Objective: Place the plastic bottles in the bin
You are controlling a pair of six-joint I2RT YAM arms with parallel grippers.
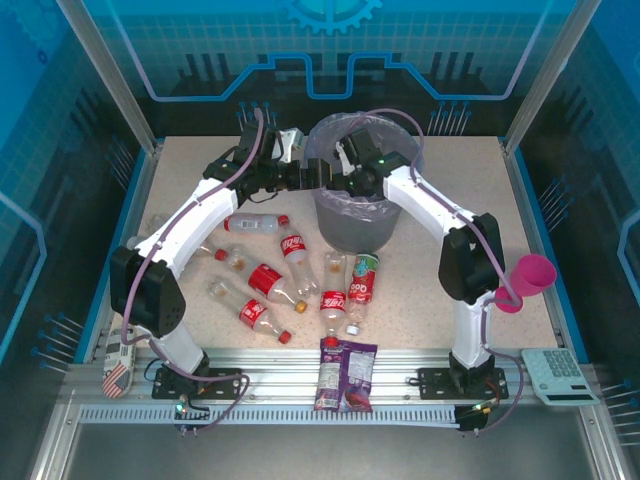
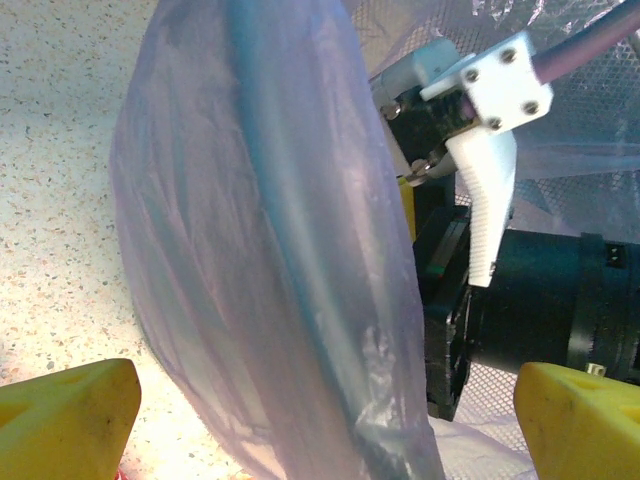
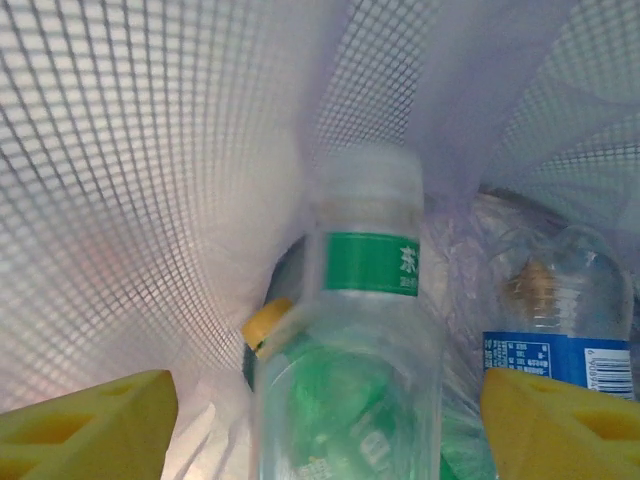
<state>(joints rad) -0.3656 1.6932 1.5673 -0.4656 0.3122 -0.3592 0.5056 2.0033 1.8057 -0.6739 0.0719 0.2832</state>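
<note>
My right gripper [image 3: 325, 425] hangs inside the bin [image 1: 345, 228], its yellow fingers spread wide and pinching nothing. A green bottle [image 3: 365, 300] sits between them, touching neither, and it is blurred. To its right a blue bottle [image 3: 556, 320] lies deeper in the bin, against the lilac bag [image 3: 150, 200], and the bin's mesh wall shows through that bag. A yellow cap [image 3: 264, 325] peeks out just left of the green bottle.

My left gripper [image 2: 320, 430] is spread too, at the bin's left rim. The bag-draped rim runs up between its fingers, and I cannot tell whether either finger touches it. Past that rim, my right wrist [image 2: 520, 290] shows inside the bin.

From above, the bin stands at the far middle of the counter [image 1: 420, 300], with both arms reaching to it. Several more bottles [image 1: 265, 280], mostly red-labelled, lie scattered on the counter in front of the bin, between my arms. A purple packet [image 1: 345, 375] lies at the near edge. A pink cup [image 1: 530, 280] is just right of my right arm, and a calculator [image 1: 555, 375] sits at the near right corner.
</note>
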